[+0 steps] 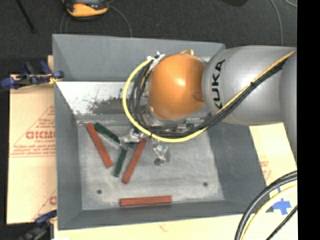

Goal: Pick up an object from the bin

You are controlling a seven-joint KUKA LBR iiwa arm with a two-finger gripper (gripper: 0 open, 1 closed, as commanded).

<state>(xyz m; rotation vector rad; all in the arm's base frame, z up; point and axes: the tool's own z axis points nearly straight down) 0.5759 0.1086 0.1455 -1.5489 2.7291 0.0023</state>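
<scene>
Open claw straddles the top of a red stick at the bin centre; light, stiff, seemingly best pinched across its width.

"KUKA" on the silver arm

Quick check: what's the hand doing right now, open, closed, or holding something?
Hand: open, with its fingers either side of the top end of a red stick; nothing gripped.

Jaws over slanted red stick
</scene>
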